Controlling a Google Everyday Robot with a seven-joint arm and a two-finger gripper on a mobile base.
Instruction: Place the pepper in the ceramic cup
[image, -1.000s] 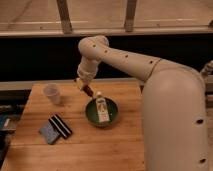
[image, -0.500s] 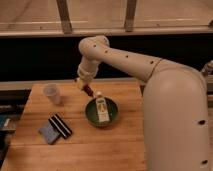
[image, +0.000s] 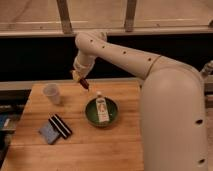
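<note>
My gripper (image: 80, 80) hangs above the back of the wooden table (image: 80, 145), shut on the pepper (image: 84, 84), a small dark red-brown piece sticking out down and to the right of the fingers. The ceramic cup (image: 52, 93) stands upright on the table to the left of and below the gripper, a short way apart from it. The pepper is in the air, between the cup and the green bowl.
A green bowl (image: 102, 112) with a white labelled bottle (image: 102, 109) lying in it sits right of centre. A blue sponge-like pad (image: 49, 133) and a dark striped packet (image: 61, 126) lie at the front left. My large white arm fills the right side.
The gripper with the pepper has shifted very slightly; otherwise nothing has visibly moved.
</note>
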